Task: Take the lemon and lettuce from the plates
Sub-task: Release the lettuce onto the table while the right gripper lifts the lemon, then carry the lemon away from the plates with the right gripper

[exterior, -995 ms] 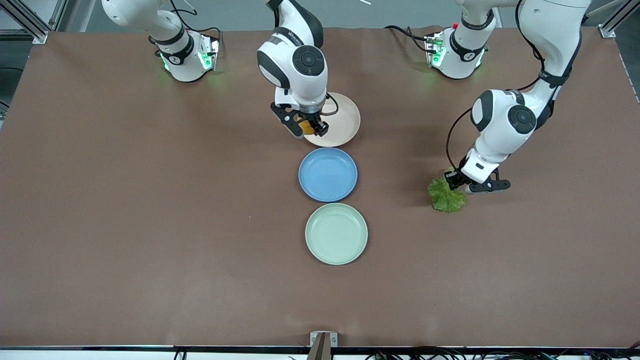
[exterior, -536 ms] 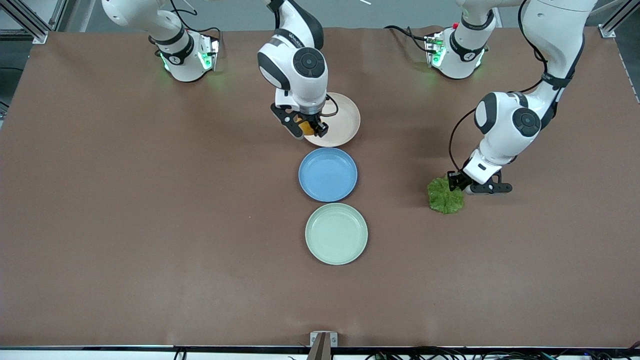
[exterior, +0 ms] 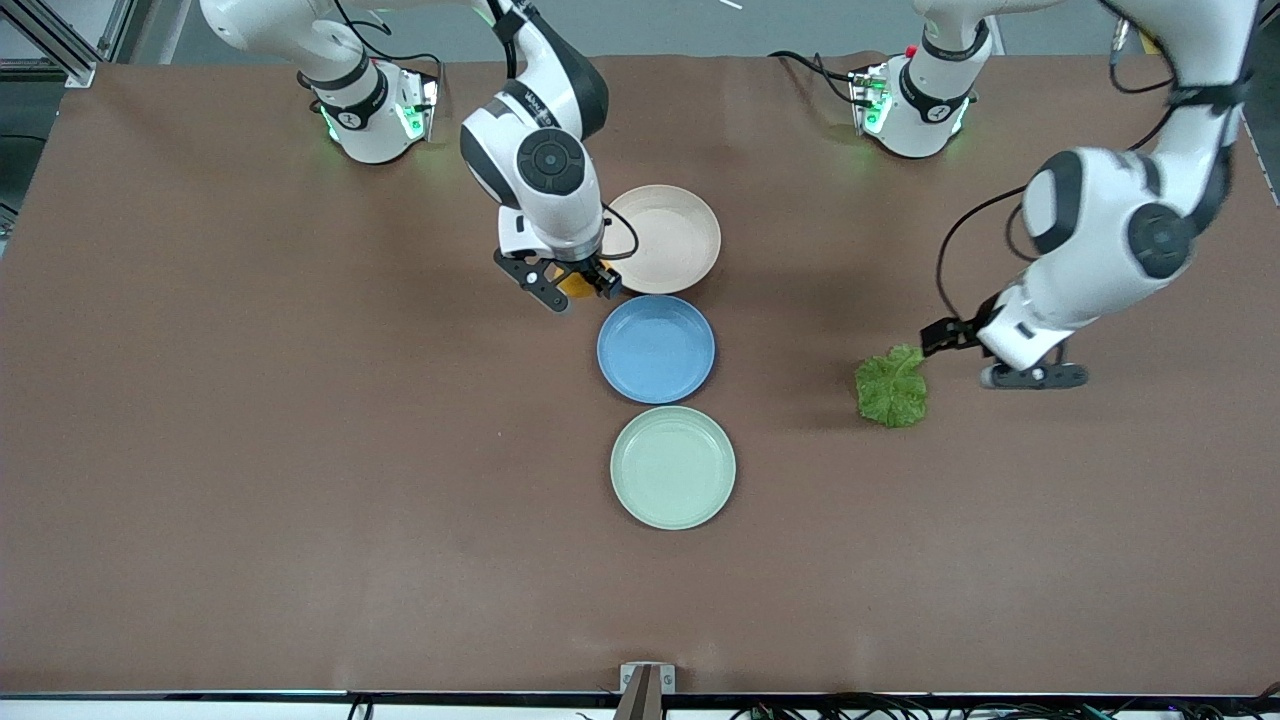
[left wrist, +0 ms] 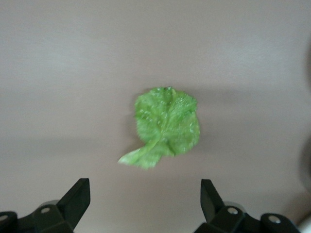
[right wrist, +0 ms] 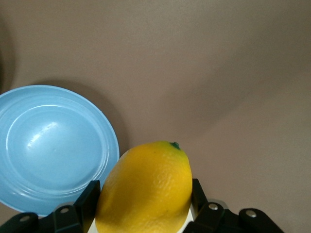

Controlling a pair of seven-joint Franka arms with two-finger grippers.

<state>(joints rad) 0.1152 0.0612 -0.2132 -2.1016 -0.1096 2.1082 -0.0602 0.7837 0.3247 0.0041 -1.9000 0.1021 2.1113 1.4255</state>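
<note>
Lemon (right wrist: 146, 187) in right tool (right wrist: 144, 206)

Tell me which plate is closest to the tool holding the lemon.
The blue plate: the right tool hangs just off its rim, while the beige-pink and mint-green plates lie farther away.

Brown table (exterior: 300, 450) carries three plates (exterior: 672, 467) (one blue) and lettuce (exterior: 891, 388).

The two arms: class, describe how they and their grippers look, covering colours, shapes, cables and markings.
Both arms have glossy white rounded shells with black joint bands and round dark caps. Black cables loop beside each wrist. Green lights glow on both bases. The left gripper and right gripper have black angular fingers.
</note>
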